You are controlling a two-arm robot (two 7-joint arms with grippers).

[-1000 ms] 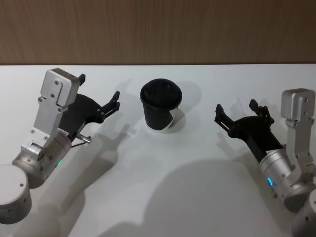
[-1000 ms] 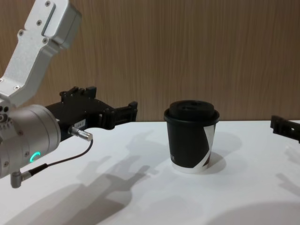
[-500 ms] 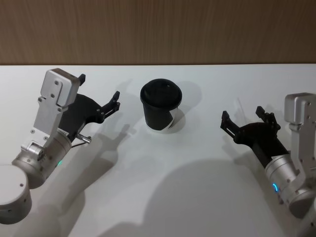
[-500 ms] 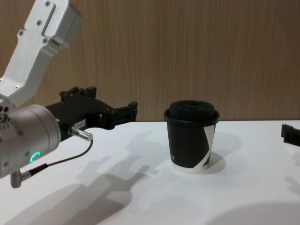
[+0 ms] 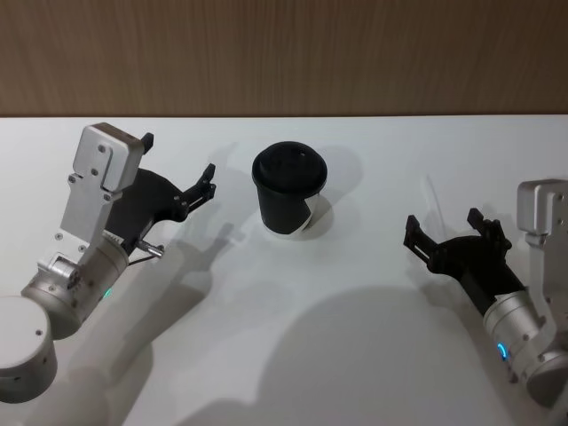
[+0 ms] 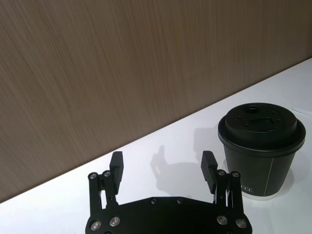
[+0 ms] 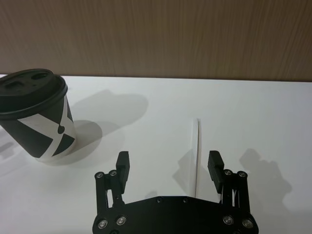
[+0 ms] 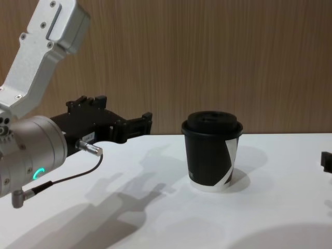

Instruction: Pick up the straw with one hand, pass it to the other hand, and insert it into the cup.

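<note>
Centrally, lidded cup [image 5: 288, 191] upright, straw [image 7: 197, 151] lying apart on table [image 5: 266, 319]

Black cup [image 5: 290, 191] with white curved stripe, white straw [image 7: 197, 146], white table [image 5: 355, 337], brown wood-grain wall [image 5: 284, 53].

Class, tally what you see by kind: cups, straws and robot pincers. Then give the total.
Cup: 1
Straw: 1
Pincers: 2, the left pincer and the right pincer, both open
Total: 4

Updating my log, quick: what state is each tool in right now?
Left tool: open, holding nothing.
Right tool: open, empty; thin straight white straw not gripped.
</note>
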